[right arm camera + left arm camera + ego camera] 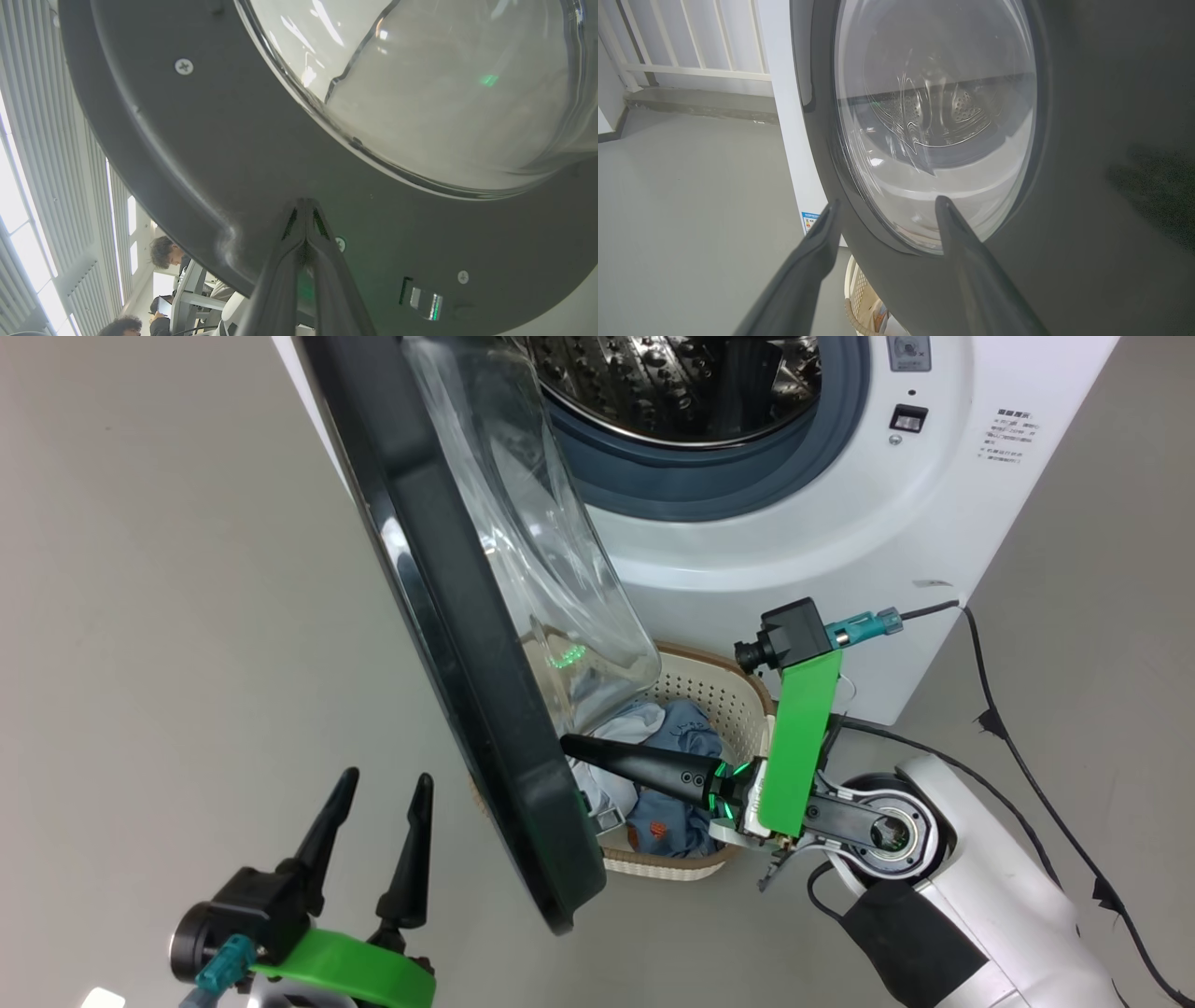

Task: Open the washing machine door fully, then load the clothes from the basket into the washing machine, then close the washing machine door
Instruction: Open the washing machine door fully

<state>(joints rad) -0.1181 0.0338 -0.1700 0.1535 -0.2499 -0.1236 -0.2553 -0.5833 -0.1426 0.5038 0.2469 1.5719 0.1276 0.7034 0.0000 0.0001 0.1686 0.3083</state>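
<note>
Two claws flank the washing machine door (467, 644), one on each face. The right claw (567, 739) is fully closed, its fingers pressed together with nothing between them. Its joined tips rest against the inner face of the door's black ring, low down, just below the glass bowl (560, 569). In the right wrist view the tips (306, 203) meet the ring between two screws.

The left claw (387, 777) is spread to full width and grips nothing. It stands on the door's outer side, apart from it, with its fingers pointing towards the outer face. In the left wrist view the fingers (817, 252) frame the lower part of the glass.

The door stands partly open, edge-on to the head view, exposing the steel drum (672, 383) and grey gasket (709, 476) of the washing machine (766, 551).

The basket (719, 665) sits on the floor (168, 569) against the machine's front, beneath the door's bowl and the right claw. The clothes (681, 733) lie inside it: blue fabric with an orange print, plus a pale piece.

The floor is smooth, plain grey. A black cable (1027, 756) runs across it beside the machine's right corner. A white railing (691, 37) lines the far wall. Two seated people (163, 254) appear past the door's rim in the right wrist view.
</note>
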